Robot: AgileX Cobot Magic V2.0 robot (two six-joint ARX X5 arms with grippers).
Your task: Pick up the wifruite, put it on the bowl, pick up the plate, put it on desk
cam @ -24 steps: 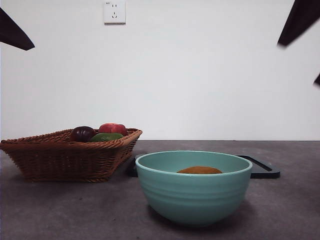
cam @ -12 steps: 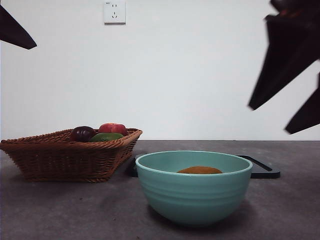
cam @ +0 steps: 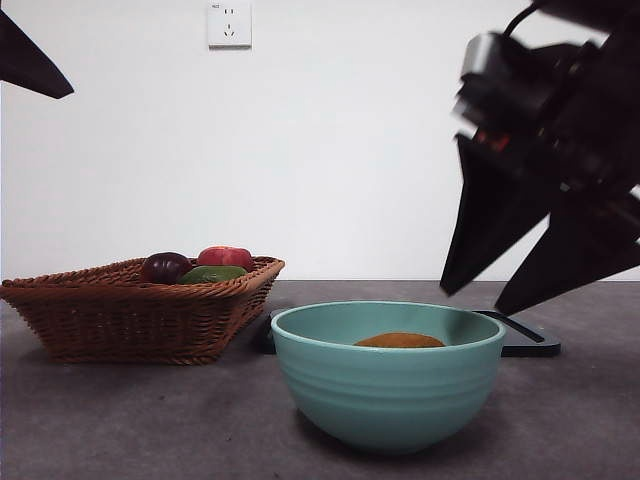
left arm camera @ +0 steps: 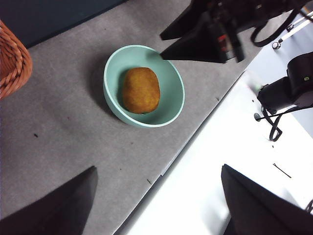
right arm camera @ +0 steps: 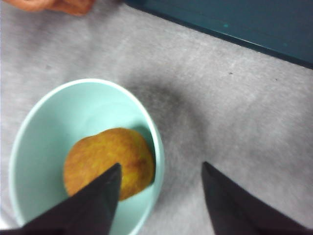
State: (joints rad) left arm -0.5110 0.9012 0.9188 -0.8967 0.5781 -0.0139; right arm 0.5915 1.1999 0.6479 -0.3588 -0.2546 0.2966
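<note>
The wifruite (cam: 400,340) lies inside the teal bowl (cam: 388,385). The right gripper (cam: 480,292) hangs empty above the bowl's rim, jaws spread. Judging by this, the fruit step is done; next it must grip the bowl by its rim. The left gripper (left arm camera: 156,200) waits, jaws apart.

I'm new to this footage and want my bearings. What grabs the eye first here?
The teal bowl stands front and centre on the desk with the golden-brown wifruite inside. The right gripper, jaws open, hangs large and dark just above the bowl's rim. A wicker basket of fruit sits off to the side.
</note>
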